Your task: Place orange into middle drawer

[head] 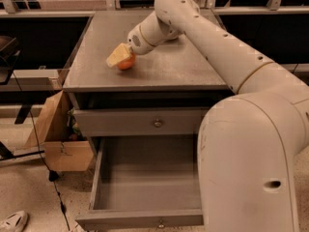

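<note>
Gripper point(119, 59) at the end of the long cream arm point(217, 47) is down over the left part of the grey cabinet top point(174, 69), its pale yellowish tip pressed against the upper left of the orange point(128, 64). From where I stand I cannot tell whether it is clamped on the fruit or only lying against it. The orange shows just beneath and to the right of the tip. It is low on the cabinet top, but I cannot tell if it rests there or hangs just clear. It sits toward the left edge, somewhat back from the front lip.

The arm reaches in from the right, bends above the back of the cabinet and angles down to the fruit. Its thick lower housing point(251, 168) fills the right foreground and hides the cabinet's right side.

Below the top, the upper drawer point(120, 122) is partly open, a small round knob point(158, 123) centred on its front. Under that the middle drawer point(145, 178) is pulled out wide, its plain grey inside bare, with a small knob point(161, 224) on its front panel. The orange is well apart from it, up on the top surface.

To the left of the cabinet a cardboard box point(53, 139) leans against its side, a dark cable point(46, 170) trails across the speckled floor, and a pale shoe point(14, 221) lies in the bottom corner.
</note>
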You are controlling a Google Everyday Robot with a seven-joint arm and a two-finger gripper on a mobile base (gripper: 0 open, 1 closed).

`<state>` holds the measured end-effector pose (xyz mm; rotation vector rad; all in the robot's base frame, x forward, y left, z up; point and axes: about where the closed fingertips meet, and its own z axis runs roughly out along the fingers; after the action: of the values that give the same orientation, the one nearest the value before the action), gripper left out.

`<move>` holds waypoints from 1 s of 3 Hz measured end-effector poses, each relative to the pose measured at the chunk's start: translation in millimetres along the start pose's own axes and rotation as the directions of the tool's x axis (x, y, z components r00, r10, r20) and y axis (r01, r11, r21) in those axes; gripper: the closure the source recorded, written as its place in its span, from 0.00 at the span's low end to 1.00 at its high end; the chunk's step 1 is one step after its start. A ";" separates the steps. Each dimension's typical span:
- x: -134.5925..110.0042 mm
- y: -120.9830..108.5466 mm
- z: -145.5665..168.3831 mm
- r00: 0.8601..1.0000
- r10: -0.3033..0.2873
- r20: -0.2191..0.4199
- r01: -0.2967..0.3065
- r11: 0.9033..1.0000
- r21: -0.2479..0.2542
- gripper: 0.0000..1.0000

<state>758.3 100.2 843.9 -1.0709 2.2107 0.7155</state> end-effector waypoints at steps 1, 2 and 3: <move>1.7 -0.7 -3.1 1.000 0.010 -0.003 -0.010 1.000 0.002 0.65; 5.9 -5.2 -32.9 0.999 0.015 0.028 -0.016 0.998 0.053 0.89; 18.5 5.8 -96.9 0.995 -0.024 0.101 0.010 0.991 0.132 1.00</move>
<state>718.8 28.5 899.3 -0.9651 2.1271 0.5954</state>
